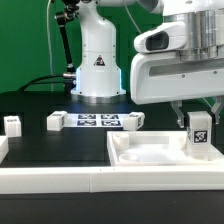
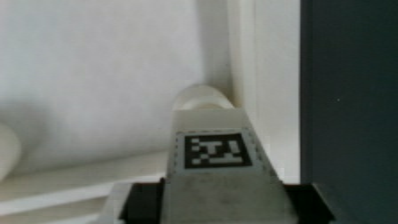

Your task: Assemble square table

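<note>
My gripper (image 1: 198, 117) is shut on a short white peg leg (image 1: 199, 133) with a black-and-white tag and holds it upright over the right front corner of the white square tabletop (image 1: 150, 158). In the wrist view the leg (image 2: 217, 150) runs out from between my black fingers (image 2: 146, 202). Its rounded tip is at the inside corner of the tabletop (image 2: 89, 80), next to the raised rim. I cannot tell whether the tip touches.
The marker board (image 1: 97, 121) lies in front of the robot base. Loose tagged legs stand at the far left (image 1: 12, 124), beside the board's left end (image 1: 56, 120) and at its right end (image 1: 133, 120). A long white rail (image 1: 50, 181) lies along the front.
</note>
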`<action>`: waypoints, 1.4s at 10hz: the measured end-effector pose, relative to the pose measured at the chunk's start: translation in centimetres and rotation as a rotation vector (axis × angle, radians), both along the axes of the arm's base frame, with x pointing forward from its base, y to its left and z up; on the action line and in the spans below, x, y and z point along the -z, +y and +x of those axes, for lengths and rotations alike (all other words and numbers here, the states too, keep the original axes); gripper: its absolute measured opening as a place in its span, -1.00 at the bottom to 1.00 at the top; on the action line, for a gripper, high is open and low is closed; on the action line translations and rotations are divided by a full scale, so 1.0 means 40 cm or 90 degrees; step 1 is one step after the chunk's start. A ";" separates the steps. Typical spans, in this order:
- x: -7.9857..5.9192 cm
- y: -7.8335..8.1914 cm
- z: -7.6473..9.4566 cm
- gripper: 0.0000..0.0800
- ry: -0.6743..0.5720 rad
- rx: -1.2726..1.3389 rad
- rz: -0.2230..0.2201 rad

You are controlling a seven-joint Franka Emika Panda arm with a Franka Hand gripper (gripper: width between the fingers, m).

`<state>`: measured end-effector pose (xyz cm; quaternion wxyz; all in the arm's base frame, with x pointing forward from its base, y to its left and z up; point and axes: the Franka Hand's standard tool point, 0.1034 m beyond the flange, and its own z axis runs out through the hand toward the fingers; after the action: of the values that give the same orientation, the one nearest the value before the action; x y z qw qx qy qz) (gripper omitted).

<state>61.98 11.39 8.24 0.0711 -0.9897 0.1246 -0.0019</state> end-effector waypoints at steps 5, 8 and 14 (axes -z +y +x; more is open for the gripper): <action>0.000 0.007 -0.003 -0.27 0.042 0.263 0.009; 0.002 0.013 -0.003 -0.27 0.064 0.399 0.021; 0.002 0.019 -0.006 0.38 0.080 0.409 0.024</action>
<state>61.74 12.15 8.14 0.0776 -0.8966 0.4343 0.0393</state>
